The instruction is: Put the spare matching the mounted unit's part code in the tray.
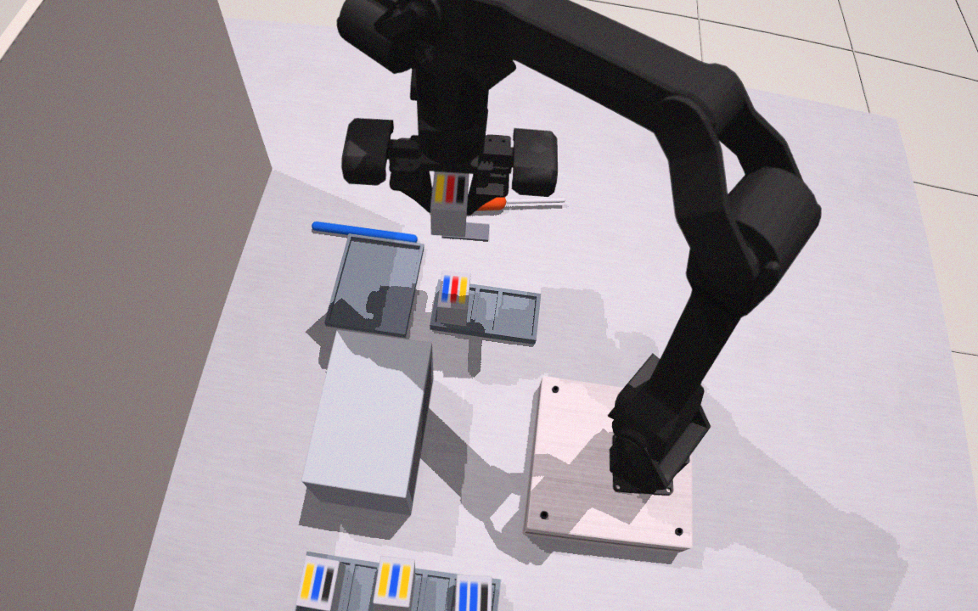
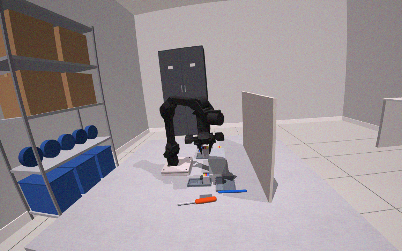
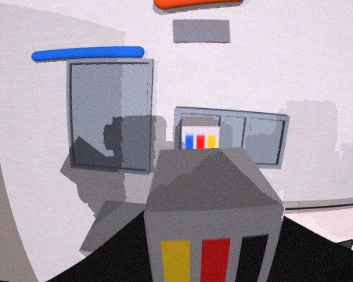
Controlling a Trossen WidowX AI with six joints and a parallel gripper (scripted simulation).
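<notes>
Hand [image 1: 448,198] [image 2: 205,151] [image 3: 203,213] around 1 striped block [image 1: 449,204] [image 2: 205,151] [image 3: 214,227], screwdriver [image 1: 494,204] [image 2: 206,200] [image 3: 199,3] near blue rod [image 1: 364,232] [image 2: 232,191] [image 3: 88,52]

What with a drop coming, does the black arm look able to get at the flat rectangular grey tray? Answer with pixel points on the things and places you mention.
Probably yes: the black gripper [image 1: 450,208] [image 2: 205,152] [image 3: 203,213], shut on a grey block [image 1: 447,221] [image 2: 205,149] [image 3: 215,188] striped yellow, red and black, hangs near the tray [image 1: 394,266] [image 2: 225,186] [image 3: 98,90]; nothing visible covers it.

Arm arched high, forearm reaching out from base; tool [image 1: 448,198] [image 2: 205,151] [image 3: 203,213] pointing down, fingers clamped, loaded.
</notes>
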